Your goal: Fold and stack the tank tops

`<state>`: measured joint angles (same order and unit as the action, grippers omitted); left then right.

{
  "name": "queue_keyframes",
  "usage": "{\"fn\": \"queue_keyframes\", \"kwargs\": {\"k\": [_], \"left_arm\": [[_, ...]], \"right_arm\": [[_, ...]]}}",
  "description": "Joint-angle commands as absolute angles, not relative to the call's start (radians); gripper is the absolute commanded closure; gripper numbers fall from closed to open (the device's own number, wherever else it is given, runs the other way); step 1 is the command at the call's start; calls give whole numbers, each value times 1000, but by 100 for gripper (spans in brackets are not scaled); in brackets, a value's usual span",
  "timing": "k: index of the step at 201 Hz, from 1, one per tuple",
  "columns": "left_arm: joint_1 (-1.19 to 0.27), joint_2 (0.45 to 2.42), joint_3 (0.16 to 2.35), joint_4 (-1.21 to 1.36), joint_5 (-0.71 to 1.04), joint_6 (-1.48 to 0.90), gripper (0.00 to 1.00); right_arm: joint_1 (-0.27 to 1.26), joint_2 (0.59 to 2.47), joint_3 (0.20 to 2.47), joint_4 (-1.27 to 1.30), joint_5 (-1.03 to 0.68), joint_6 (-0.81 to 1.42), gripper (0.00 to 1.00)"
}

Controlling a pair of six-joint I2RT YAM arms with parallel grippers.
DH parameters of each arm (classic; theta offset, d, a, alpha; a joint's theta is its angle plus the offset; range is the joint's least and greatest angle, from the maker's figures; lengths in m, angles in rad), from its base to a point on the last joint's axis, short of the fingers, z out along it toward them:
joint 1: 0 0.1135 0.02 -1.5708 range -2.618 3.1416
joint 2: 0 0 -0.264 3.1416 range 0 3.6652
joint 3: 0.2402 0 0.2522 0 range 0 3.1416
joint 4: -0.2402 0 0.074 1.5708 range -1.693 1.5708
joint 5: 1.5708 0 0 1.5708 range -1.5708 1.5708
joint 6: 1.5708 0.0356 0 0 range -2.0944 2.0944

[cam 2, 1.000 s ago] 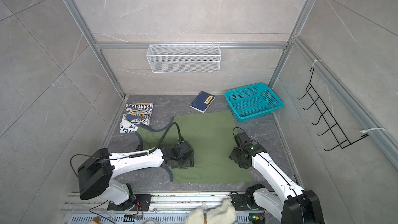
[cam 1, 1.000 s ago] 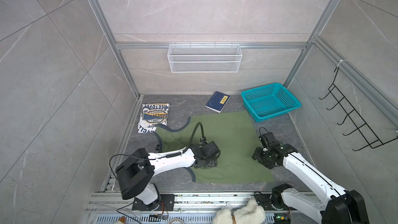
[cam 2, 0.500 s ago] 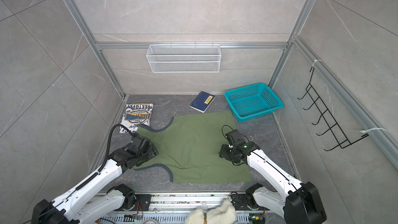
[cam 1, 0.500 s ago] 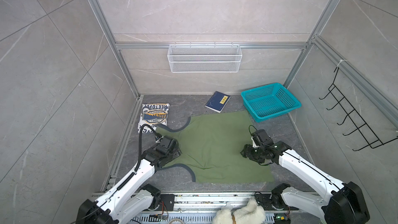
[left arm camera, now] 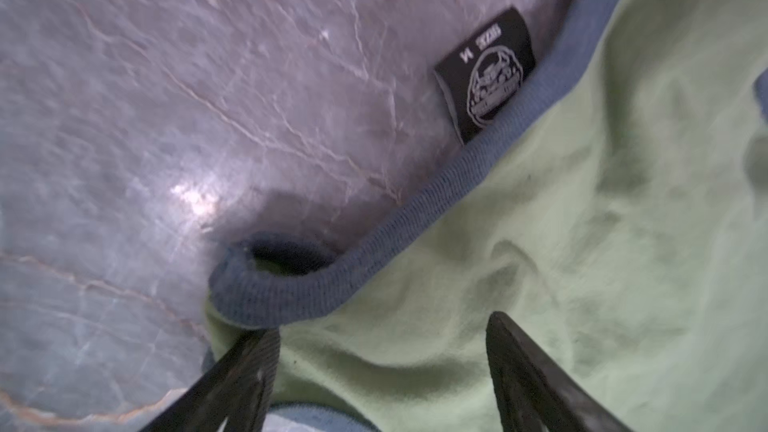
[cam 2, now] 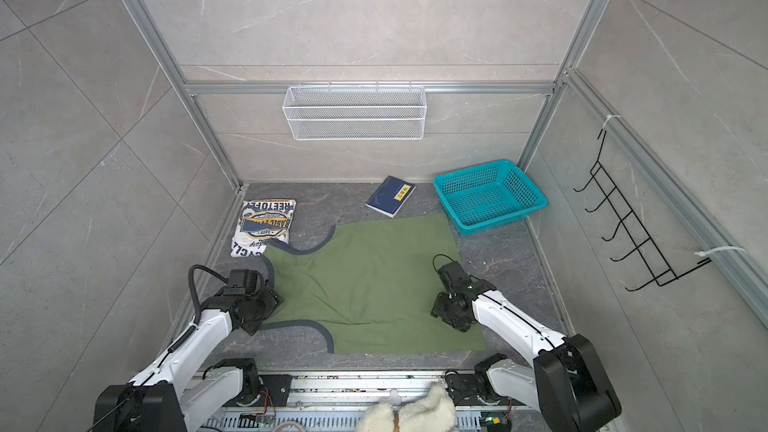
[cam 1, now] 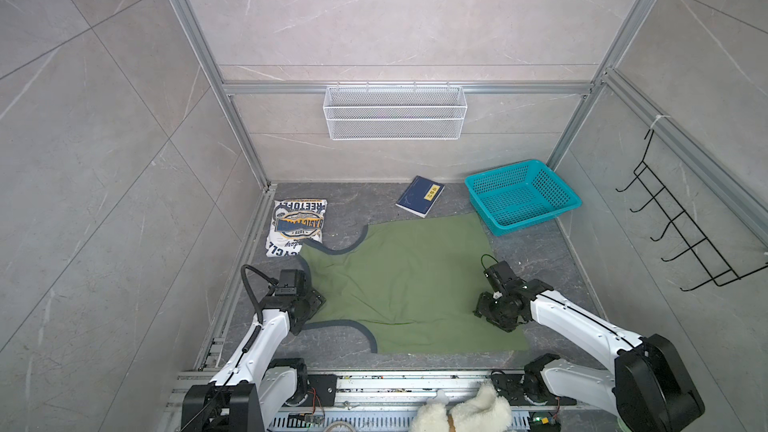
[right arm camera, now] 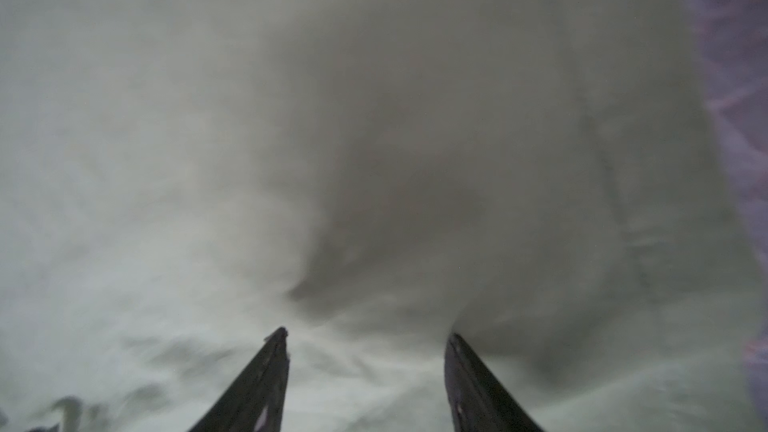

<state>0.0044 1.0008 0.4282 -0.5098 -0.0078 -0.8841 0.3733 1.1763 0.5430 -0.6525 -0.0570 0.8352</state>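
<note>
The olive green tank top (cam 1: 407,284) (cam 2: 365,280) lies spread flat on the dark floor, navy-trimmed straps to the left. The white tank top (cam 1: 297,224) (cam 2: 264,224) lies folded at the back left, badge print up. My left gripper (cam 1: 311,305) (cam 2: 271,305) sits low at the green top's left edge by the neckline. In the left wrist view it (left arm camera: 381,326) is open, straddling green cloth beside the curled navy trim (left arm camera: 282,284). My right gripper (cam 1: 487,314) (cam 2: 441,310) is over the top's right part, open (right arm camera: 366,334) above blurred green cloth.
A navy book (cam 1: 420,196) and a teal basket (cam 1: 521,197) sit at the back, close to the green top's far edge. A white wire basket (cam 1: 395,112) hangs on the back wall, a black hook rack (cam 1: 681,234) on the right wall. Fluffy white plush (cam 1: 461,413) lies at the front rail.
My left gripper has drawn back from the middle of the green top to its left edge. My right gripper has shifted a little toward the front. Both stay open.
</note>
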Motion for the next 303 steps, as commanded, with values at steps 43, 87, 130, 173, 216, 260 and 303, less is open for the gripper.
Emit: {"fn": "queue_keyframes", "kwargs": {"k": [43, 87, 130, 173, 216, 260, 303], "left_arm": [[108, 749, 310, -708, -47, -1006, 20], [106, 646, 444, -725, -55, -939, 19], [51, 983, 706, -540, 124, -798, 17], [-137, 1323, 899, -367, 85, -746, 17], [-135, 1555, 961, -279, 60, -716, 16], [-80, 1653, 928, -197, 30, -717, 17], [-13, 1665, 892, -189, -42, -703, 17]], "right_arm": [[299, 1142, 475, -672, -44, 925, 38], [299, 1060, 607, -795, 106, 874, 37], [299, 1130, 784, -651, -29, 681, 36], [301, 1462, 1022, -516, -123, 597, 36], [300, 1770, 1225, -483, -134, 561, 36], [300, 1929, 1335, -529, -49, 546, 36], [295, 2001, 1356, -591, 37, 571, 37]]}}
